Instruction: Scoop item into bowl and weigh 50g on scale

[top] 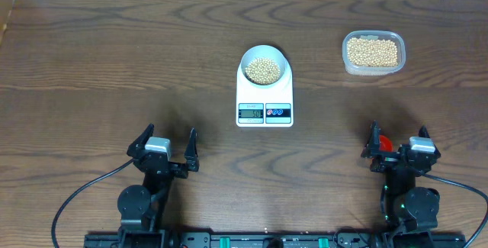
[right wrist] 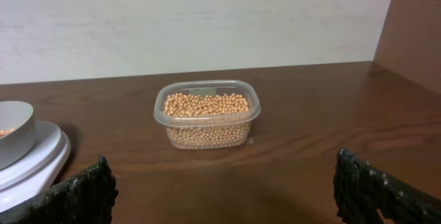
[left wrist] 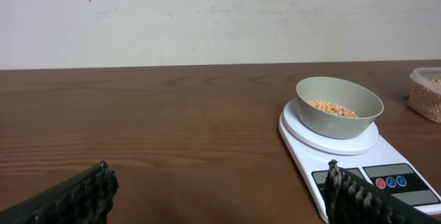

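The white scale (top: 250, 95) lies mid-table, its display and buttons facing me. On it stands the pale bowl (top: 284, 55) holding a layer of tan beans (top: 263, 69). In the left wrist view the bowl (left wrist: 332, 125) and scale (left wrist: 303, 148) sit ahead to the right. My left gripper (top: 168, 138) rests near the front edge, left of the scale, open and empty. My right gripper (top: 398, 135) rests front right, open with nothing between its fingers. In the right wrist view the bowl (right wrist: 15, 138) and scale (right wrist: 41, 160) show at the left edge.
A clear plastic tub (top: 373, 68) filled with the same beans stands at the back right, straight ahead of the right gripper (right wrist: 220, 179) as tub (right wrist: 207, 136). A small red object (top: 386, 143) lies under the right gripper. A wall rises beyond the table's far edge.
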